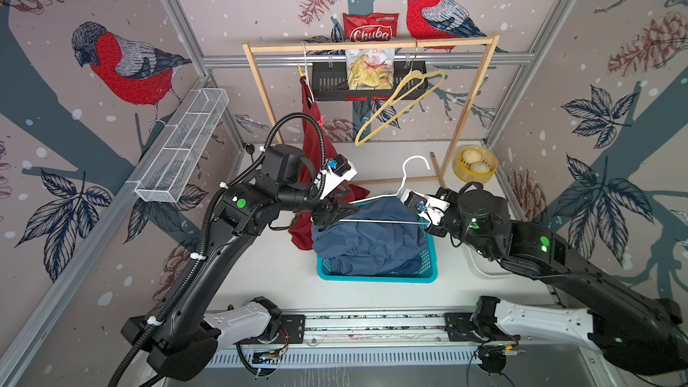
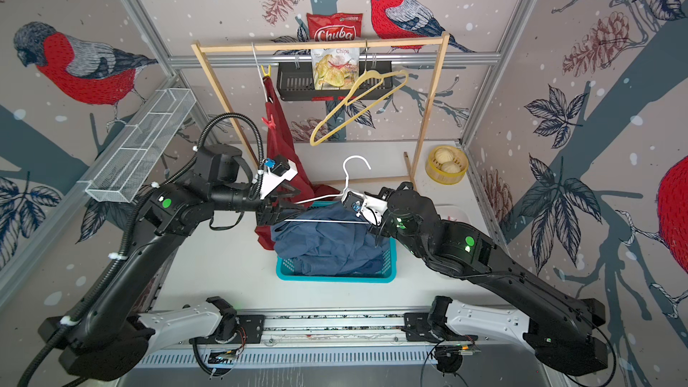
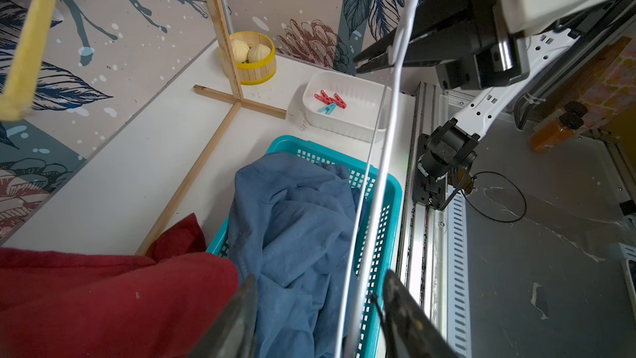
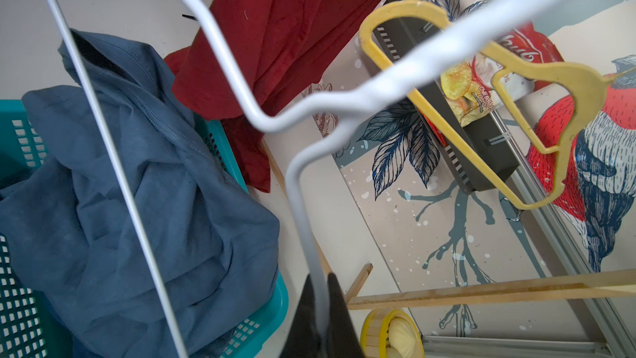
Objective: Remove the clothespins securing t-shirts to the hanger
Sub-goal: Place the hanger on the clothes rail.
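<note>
Teal basket (image 1: 372, 278) sits nearest on the worktop (image 1: 260, 273). The blue t-shirt (image 1: 368, 243) lies crumpled inside it, with no clothespin showing on it. Take the basket as the centre of the dial in a top view, with twelve at the back wall.

Just above the shirt the white hanger (image 4: 298, 201) is bare, its bar level. The right claw (image 4: 320, 275), at two o'clock, is pinched tight on the hanger's wire. The left claw (image 3: 320, 275), at ten o'clock, stands partly parted with the wire's other end between its fingers, not clearly gripped.

Out at three o'clock a white tub (image 3: 347, 125) holds three loose clothespins (image 3: 330, 101), two red and one blue. At eleven o'clock the red t-shirt (image 1: 314, 135) hangs from the wooden rack (image 1: 368, 45). It has a red clothespin (image 2: 268, 120) at its shoulder and a yellow clothespin (image 1: 301, 70) higher up. A yellow hanger (image 4: 557, 72) hangs empty at one o'clock.

My reading is that the blue shirt is done and the bare hanger is being passed or let go. To do this well, at least one claw should bear the wire at all times. The left should close on the wire, then the right should part fully before backing toward three o'clock, so it neither snags the wire nor drags the shirt out. The red shirt's two pins look like the work left.
</note>
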Robot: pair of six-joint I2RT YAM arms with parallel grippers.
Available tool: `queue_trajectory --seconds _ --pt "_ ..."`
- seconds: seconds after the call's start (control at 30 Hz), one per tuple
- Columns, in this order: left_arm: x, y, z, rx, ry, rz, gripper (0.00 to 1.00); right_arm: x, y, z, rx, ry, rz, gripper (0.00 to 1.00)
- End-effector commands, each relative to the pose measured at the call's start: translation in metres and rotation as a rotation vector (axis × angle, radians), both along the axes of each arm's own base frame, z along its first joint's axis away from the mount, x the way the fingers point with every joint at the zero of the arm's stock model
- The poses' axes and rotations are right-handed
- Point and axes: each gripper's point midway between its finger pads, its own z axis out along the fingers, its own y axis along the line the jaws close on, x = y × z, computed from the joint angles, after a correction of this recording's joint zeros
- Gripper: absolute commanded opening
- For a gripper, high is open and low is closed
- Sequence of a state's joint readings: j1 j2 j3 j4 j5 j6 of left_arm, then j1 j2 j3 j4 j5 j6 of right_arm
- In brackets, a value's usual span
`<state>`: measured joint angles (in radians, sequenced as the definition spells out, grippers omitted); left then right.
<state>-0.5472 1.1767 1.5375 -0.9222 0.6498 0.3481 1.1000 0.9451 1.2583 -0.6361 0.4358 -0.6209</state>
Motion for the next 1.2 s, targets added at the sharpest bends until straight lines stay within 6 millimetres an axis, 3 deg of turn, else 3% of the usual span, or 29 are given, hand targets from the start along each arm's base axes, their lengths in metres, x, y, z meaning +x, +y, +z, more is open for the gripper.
queue_trajectory --seconds 0.0,0.03,0.13,0.27,0.47,0.6,0.7,0.87,1.07,1.17 --pt "-0.003 -0.001 0.001 -0.014 0.006 -0.049 0.13 0.000 0.000 0.012 0.059 -0.010 -0.005 0.00" --pt "-0.003 -0.001 0.001 -0.018 0.011 -0.049 0.01 0.003 -0.002 0.013 0.064 -0.017 -0.021 0.00" --pt "-0.001 -0.001 0.008 -0.052 0.012 -0.045 0.00 0.012 -0.008 0.011 0.070 -0.045 -0.085 0.02" --pt "0.008 -0.002 0.031 -0.128 -0.014 0.012 0.00 0.018 -0.010 0.013 0.107 -0.060 -0.123 0.48" --pt "0.034 -0.001 0.058 -0.171 -0.075 0.190 0.00 0.017 -0.021 0.046 0.294 -0.067 -0.171 0.71" --pt "0.054 -0.011 0.071 -0.174 -0.124 0.328 0.00 0.023 -0.039 0.066 0.491 -0.028 -0.246 0.75" --pt "0.068 -0.019 0.092 -0.246 -0.142 0.401 0.00 0.035 -0.050 0.062 0.598 0.051 -0.306 0.75" --pt "0.100 -0.025 0.127 -0.357 -0.162 0.516 0.00 0.058 -0.059 0.020 0.684 0.219 -0.378 0.76" --pt "0.122 -0.050 0.161 -0.449 -0.155 0.512 0.00 0.058 -0.067 -0.010 0.745 0.301 -0.394 0.76" --pt "0.133 -0.067 0.164 -0.459 -0.135 0.510 0.00 0.057 -0.070 -0.019 0.758 0.321 -0.392 0.77"
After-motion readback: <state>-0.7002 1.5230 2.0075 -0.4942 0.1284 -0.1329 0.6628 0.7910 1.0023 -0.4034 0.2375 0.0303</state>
